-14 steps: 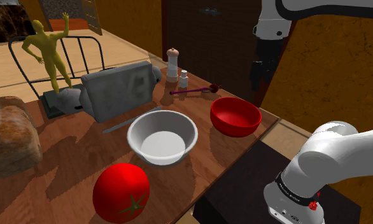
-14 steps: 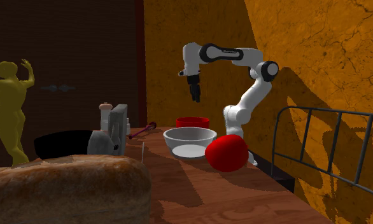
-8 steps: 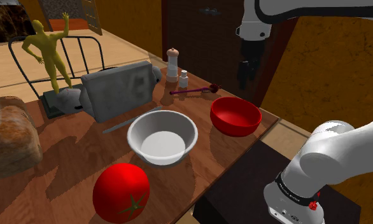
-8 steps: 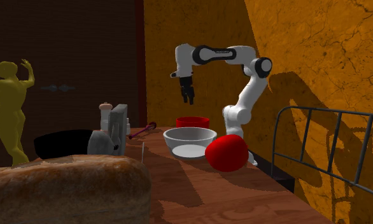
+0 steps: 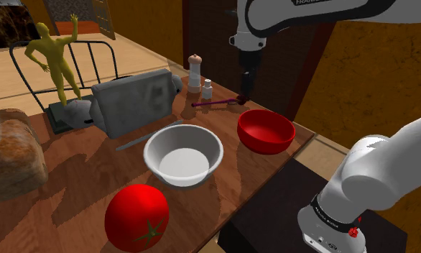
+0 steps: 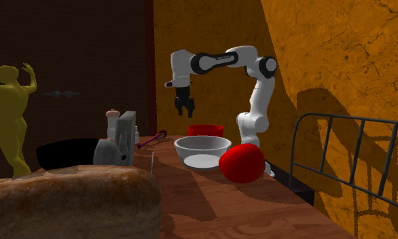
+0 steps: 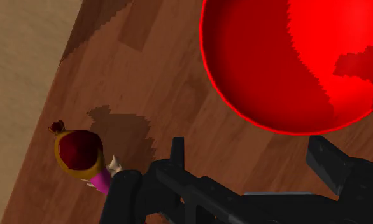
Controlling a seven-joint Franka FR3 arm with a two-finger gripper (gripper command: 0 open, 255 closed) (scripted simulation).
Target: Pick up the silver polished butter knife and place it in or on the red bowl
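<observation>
Shoulder view: butter knife (image 5: 148,135) lies flat just beside white bowl (image 5: 183,154), toaster (image 5: 133,100) side. Long axis runs diagonal past bowl's rim; blade end unclear. Gripper (image 5: 245,92) hangs beyond white bowl.
2nd ext view: gripper high behind white bowl.
Wrist view: fingers (image 7: 125,188) wide apart, empty, w/ red bowl (image 7: 293,57) beneath.

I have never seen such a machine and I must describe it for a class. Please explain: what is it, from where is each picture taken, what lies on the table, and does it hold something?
It is a white robot arm ending in a black two-finger tool. One picture looks down from beside its base, one faces the arm along the table, and one comes from a camera on the tool itself.

On the wooden table are a red bowl, a white bowl, a tomato, a loaf, a toaster, a pepper mill, a shaker, a purple wand and a yellow figure. A grey knife lies between toaster and white bowl.

The tool hangs open near the red bowl and holds nothing.
</observation>
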